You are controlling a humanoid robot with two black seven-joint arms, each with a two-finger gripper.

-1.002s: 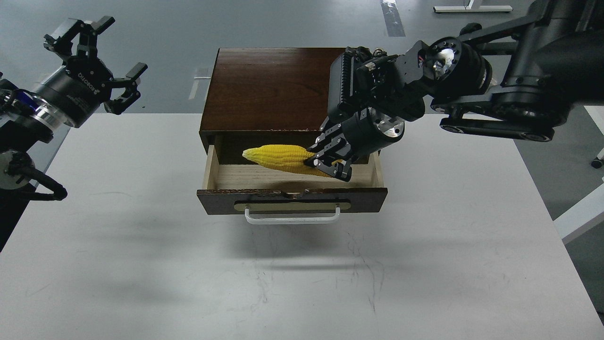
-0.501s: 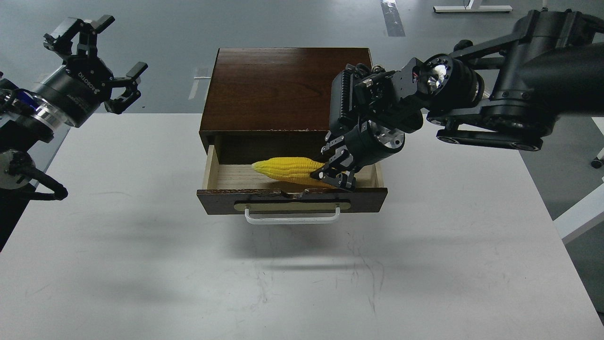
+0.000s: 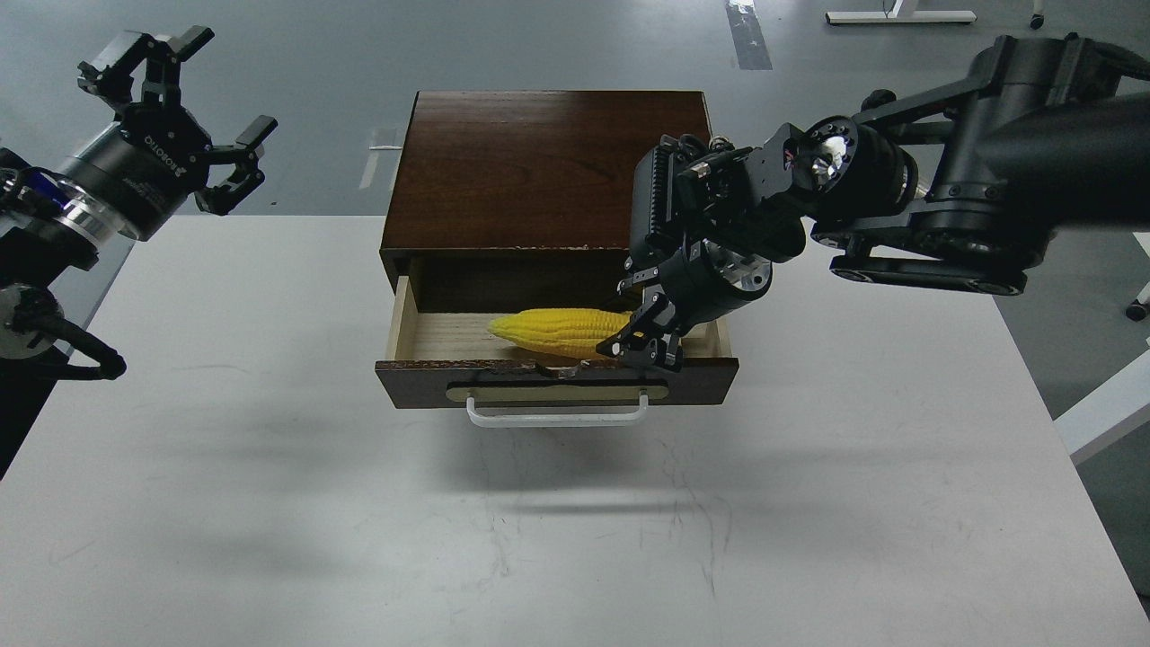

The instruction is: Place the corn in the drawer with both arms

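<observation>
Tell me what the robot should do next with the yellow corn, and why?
Probably open the right hand and let go. The bright yellow plastic corn cob already lies low inside the open pale-wood drawer, with that hand closed on its thick end. The left hand waits open, far off to the side, so it could likely push the drawer shut afterwards.

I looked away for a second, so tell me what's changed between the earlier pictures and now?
The right gripper has carried the corn down and toward the front of the open drawer, where it now sits low over the pale floor with the gripper closed on its thick end. The left gripper stayed raised and open off to the left; the drawer stayed pulled out.
</observation>
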